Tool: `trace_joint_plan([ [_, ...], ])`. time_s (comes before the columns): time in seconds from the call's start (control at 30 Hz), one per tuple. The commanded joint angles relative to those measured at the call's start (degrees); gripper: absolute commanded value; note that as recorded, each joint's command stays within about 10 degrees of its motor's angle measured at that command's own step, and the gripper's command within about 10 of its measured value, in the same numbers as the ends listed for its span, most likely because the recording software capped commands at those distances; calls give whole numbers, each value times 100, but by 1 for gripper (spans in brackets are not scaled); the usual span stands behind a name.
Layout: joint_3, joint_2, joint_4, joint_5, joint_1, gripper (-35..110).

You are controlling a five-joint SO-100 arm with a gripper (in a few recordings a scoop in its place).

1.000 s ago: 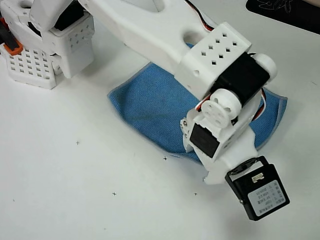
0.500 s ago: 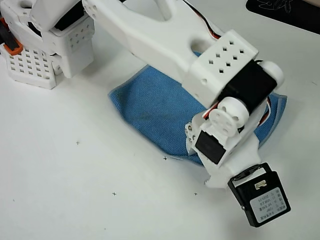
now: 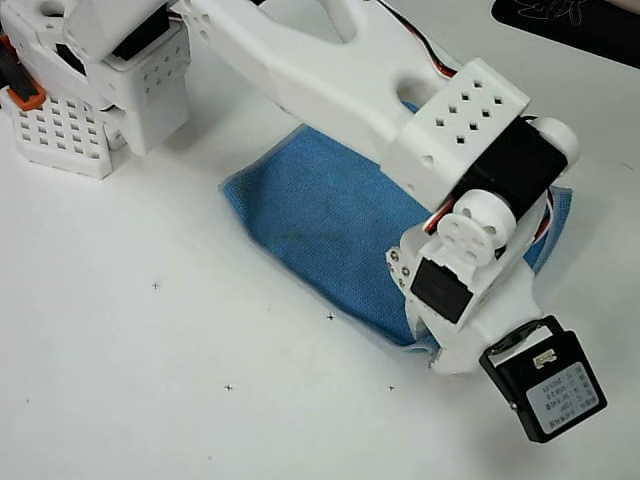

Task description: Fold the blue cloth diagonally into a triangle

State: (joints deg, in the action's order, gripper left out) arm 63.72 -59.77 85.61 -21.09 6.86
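Observation:
The blue cloth (image 3: 320,220) lies rumpled on the white table in the overhead view, and my white arm crosses over its right half. Its lower right edge is drawn out to a point under my wrist. My gripper (image 3: 420,345) sits at that point, mostly hidden beneath the wrist body and the black camera block (image 3: 545,390). The cloth's edge follows the gripper, so it looks shut on the cloth. A strip of cloth shows to the right of the arm (image 3: 558,215).
The arm's base (image 3: 90,90) with its perforated white housing stands at the top left. A black object (image 3: 570,25) lies at the top right corner. Small cross marks (image 3: 330,317) dot the white table in front of the cloth.
My wrist has moved down and to the right. The cloth's lower right edge has stretched along with it, and the cloth's left corner has slid slightly right.

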Motion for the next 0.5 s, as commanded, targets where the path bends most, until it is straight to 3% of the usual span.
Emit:
trace_joint_plan([
  [0.0, -404, -325, 35, -79, 79, 0],
  [0.47, -686, -606, 571, -272, 308, 0],
])
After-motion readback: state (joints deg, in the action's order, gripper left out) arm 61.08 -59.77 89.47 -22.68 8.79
